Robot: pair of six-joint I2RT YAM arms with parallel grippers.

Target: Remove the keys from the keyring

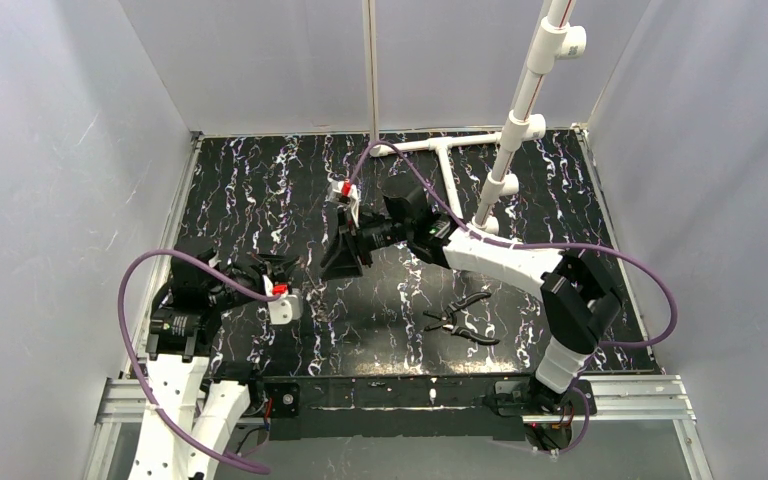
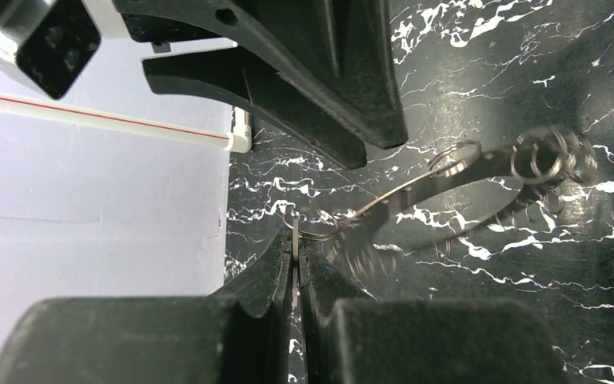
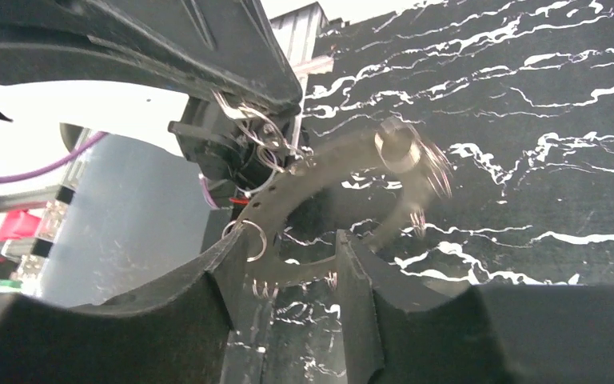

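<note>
The keyring (image 3: pixel 308 170) is a grey metal band pierced with holes, hanging above the black marbled table between the two grippers. Small wire rings (image 3: pixel 249 238) dangle from it, and its far end is blurred. No keys can be made out clearly on it. In the left wrist view, my left gripper (image 2: pixel 297 240) is shut on a thin metal piece on the keyring, likely a key seen edge-on, and the band (image 2: pixel 420 190) runs off to the right. My right gripper (image 3: pixel 288 244) has its jaws apart, with the band crossing just past its fingertips. From above, the right gripper (image 1: pixel 345 260) faces the left gripper (image 1: pixel 295 275) closely.
Black-handled pliers (image 1: pixel 460 320) lie on the table to the right of centre, near the front. A white pipe frame (image 1: pixel 505 170) rises at the back right. Grey walls close in the left, back and right sides.
</note>
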